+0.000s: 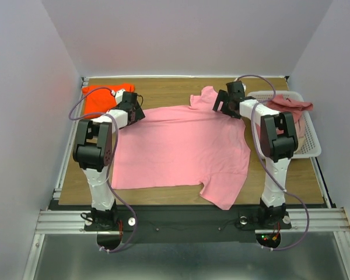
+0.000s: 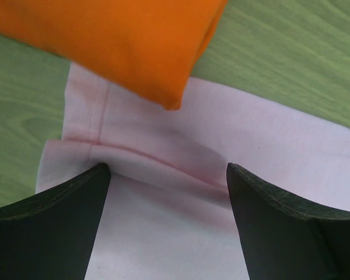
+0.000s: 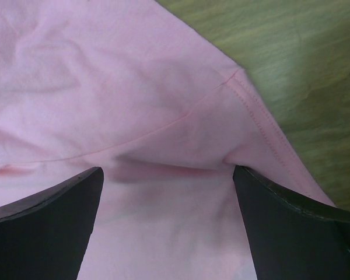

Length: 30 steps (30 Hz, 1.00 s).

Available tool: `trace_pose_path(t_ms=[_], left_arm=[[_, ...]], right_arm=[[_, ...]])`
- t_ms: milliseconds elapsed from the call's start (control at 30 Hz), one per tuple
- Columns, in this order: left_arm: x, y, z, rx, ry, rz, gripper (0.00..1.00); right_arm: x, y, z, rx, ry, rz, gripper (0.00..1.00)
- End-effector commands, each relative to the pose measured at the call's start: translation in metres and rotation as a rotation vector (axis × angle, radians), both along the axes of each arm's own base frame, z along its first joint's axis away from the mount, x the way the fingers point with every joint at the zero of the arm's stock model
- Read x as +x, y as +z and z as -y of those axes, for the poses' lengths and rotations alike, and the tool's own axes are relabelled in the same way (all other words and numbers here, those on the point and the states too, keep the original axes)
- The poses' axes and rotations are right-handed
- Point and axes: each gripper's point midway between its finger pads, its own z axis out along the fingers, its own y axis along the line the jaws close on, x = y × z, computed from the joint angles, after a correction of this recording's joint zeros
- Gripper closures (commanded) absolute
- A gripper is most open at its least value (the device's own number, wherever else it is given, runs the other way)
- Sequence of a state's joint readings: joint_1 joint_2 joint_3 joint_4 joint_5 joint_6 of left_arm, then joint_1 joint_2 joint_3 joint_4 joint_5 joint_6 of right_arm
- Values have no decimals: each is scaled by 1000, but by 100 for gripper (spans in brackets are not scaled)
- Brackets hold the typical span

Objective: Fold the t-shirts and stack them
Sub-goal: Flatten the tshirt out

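Observation:
A bubblegum pink t-shirt (image 1: pixel 181 146) lies spread flat across the middle of the table, one sleeve near the front edge. My left gripper (image 1: pixel 134 109) is at its far left corner and my right gripper (image 1: pixel 223 103) at its far right corner by the sleeve. In the left wrist view my gripper (image 2: pixel 166 169) is open, jaws wide, tips down on the pink cloth (image 2: pixel 268 140), with a low ridge of cloth between them. In the right wrist view my gripper (image 3: pixel 166 172) is open the same way on the pink cloth (image 3: pixel 105 76) beside a stitched hem. A folded orange t-shirt (image 1: pixel 99 96) lies at the back left, its corner (image 2: pixel 122 41) overlapping the pink shirt.
A white mesh basket (image 1: pixel 308 149) stands at the right edge with a dusty rose shirt (image 1: pixel 291 105) draped in it. The wooden table (image 1: pixel 163 87) shows bare behind the pink shirt. White walls close in the sides and back.

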<state>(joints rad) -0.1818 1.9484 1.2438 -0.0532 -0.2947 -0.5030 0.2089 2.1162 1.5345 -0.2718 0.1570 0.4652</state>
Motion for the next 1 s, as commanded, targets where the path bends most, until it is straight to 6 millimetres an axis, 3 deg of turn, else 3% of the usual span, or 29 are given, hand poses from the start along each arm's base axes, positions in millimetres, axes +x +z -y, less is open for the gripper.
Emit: trace_pose_path(t_ms=[0,167,267,367,533,600,633,700,733,800,833,867,900,967], left_arm=[[3,-4,8,-8,-37,-42,7],[27,17,18,-9,-75,4,7],[29,26,19,-5,-74,5,7],[20,40,20,-10,-73,23,7],[-3,101,25,-4,-52,118,7],[-22,110,19,12,0,110,6],[-36,121,19,1,21,126,7],[-64,131,13,14,69,123,7],[-76,128,10,15,90,107,6],[-113,104,2,8,145,31,6],[-126,107,-1,-15,172,40,6],[-147,89,-7,-11,200,-12,6],[-166,88,-13,-33,265,-26,6],[-199,67,-26,-14,334,-94,6]], right_arm=[[19,-7,15,-7,-26,11,0],[37,-1,14,-9,-4,40,0],[39,4,10,3,14,50,0],[32,27,5,25,47,78,0],[16,94,-5,59,123,180,0],[0,105,-14,48,157,191,0],[-10,129,-26,52,187,235,0],[-35,145,-33,41,205,260,0],[-45,148,-38,39,213,264,0],[-66,149,-55,41,239,265,0],[-79,136,-53,24,233,238,0],[-90,144,-60,33,246,254,0],[-98,142,-60,47,235,247,0],[-117,135,-57,67,219,231,0]])
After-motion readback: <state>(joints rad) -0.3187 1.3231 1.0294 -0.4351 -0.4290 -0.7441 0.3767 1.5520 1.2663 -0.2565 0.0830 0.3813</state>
